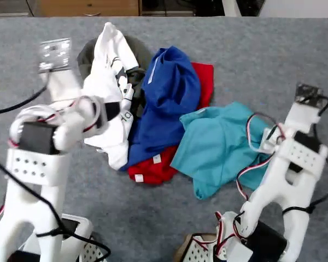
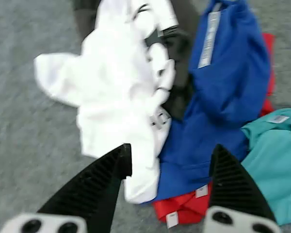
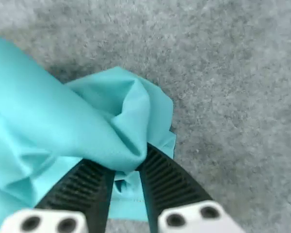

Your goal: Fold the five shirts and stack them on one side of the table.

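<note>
Five shirts lie in a loose heap mid-table. A white shirt (image 1: pixel 112 82) lies over a dark olive one (image 1: pixel 86 54). Beside them a blue shirt (image 1: pixel 167 98) covers most of a red one (image 1: pixel 153 169). A teal shirt (image 1: pixel 218 144) spreads to the right. My left gripper (image 2: pixel 169 158) hangs open above the white shirt's (image 2: pixel 121 102) near edge, where it meets the blue shirt (image 2: pixel 223 82). My right gripper (image 3: pixel 128 167) is shut on a bunched fold at the edge of the teal shirt (image 3: pixel 87 126), at that shirt's right side.
Grey felt table (image 1: pixel 251 60) stretches bare to the right, far and front of the heap. Both arm bases (image 1: pixel 49 240) stand at the near edge. Wooden furniture runs along the far side.
</note>
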Robot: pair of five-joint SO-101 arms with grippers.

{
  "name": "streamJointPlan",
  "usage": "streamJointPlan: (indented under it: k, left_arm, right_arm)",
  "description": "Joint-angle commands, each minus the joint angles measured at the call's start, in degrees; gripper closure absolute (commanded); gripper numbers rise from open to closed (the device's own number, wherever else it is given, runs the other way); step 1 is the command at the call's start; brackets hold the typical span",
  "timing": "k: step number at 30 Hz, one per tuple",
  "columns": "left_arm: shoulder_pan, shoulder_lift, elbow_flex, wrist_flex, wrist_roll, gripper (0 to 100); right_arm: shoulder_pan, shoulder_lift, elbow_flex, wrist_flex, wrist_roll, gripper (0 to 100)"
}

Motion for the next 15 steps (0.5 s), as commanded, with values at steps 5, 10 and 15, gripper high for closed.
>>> streamJointPlan:
  k: [5,10,15]
  left_arm:
    - [5.10,19.12,-8.97,-3.78,8.53,71]
    - [7.74,33.10,-20.66,-3.43,9.93,71]
    - [8.18,47.16,-29.19,-3.60,9.85,69]
  right_arm:
    - [0.04,-2.42,16.22,-25.05,0.79,99.4]
    - [-3.03,-2.42,22.81,-36.04,0.79,99.4]
    - [-3.38,-2.33,23.25,-36.66,0.79,99.4]
